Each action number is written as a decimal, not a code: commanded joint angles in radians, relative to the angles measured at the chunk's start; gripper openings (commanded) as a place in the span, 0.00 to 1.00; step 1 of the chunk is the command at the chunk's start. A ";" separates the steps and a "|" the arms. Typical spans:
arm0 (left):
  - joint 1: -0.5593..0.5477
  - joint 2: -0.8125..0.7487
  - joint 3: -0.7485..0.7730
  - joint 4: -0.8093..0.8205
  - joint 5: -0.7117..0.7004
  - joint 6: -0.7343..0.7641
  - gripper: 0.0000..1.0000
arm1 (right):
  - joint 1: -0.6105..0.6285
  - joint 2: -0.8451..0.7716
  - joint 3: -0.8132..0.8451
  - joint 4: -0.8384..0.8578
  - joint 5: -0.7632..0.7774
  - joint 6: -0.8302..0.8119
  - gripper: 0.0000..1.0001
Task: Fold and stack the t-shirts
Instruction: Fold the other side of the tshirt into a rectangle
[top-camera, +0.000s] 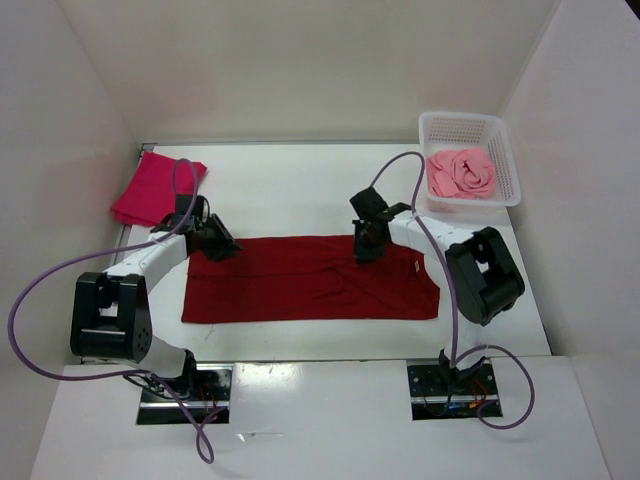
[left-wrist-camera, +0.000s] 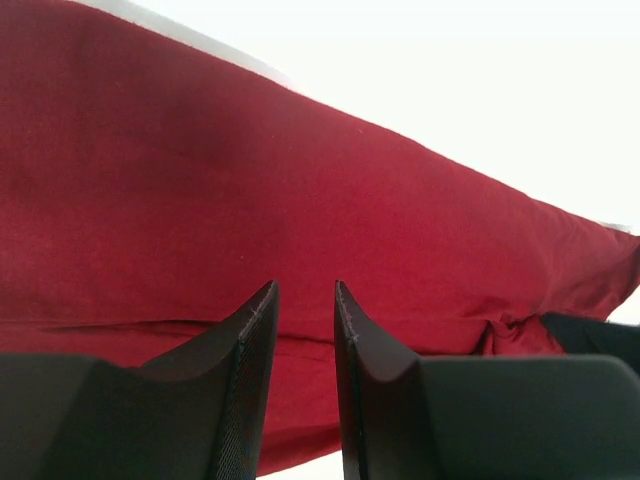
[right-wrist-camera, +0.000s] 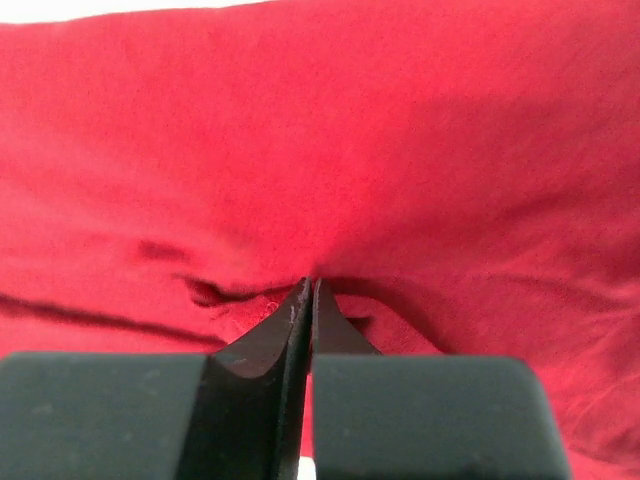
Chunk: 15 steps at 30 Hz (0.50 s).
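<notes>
While my right claw (right-wrist-camera: 308, 284) is shut at a crease in the dark crimson t-shirt (top-camera: 300, 285), my left claw (left-wrist-camera: 305, 289) sits narrowly parted at its far-left corner; the shirt lies spread on the white desk (top-camera: 290, 190).

A white plastic mesh basket (top-camera: 462, 128) sits at the far right corner of the white bench (top-camera: 300, 185). Plain white walls (top-camera: 300, 70) enclose the far edge and both side edges.

A robotics lab cell: white panels (top-camera: 300, 70) wall a white table (top-camera: 290, 190) carrying two bolted arms (top-camera: 150, 258).
</notes>
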 joint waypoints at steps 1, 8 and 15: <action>-0.006 -0.011 -0.006 0.027 -0.005 -0.012 0.35 | 0.039 -0.076 0.009 -0.073 -0.041 -0.002 0.01; -0.006 0.000 0.023 0.045 0.015 -0.012 0.35 | 0.114 -0.145 -0.079 -0.118 -0.235 0.031 0.00; -0.006 0.009 0.075 0.045 0.025 -0.022 0.35 | 0.128 -0.197 -0.088 -0.125 -0.423 0.082 0.40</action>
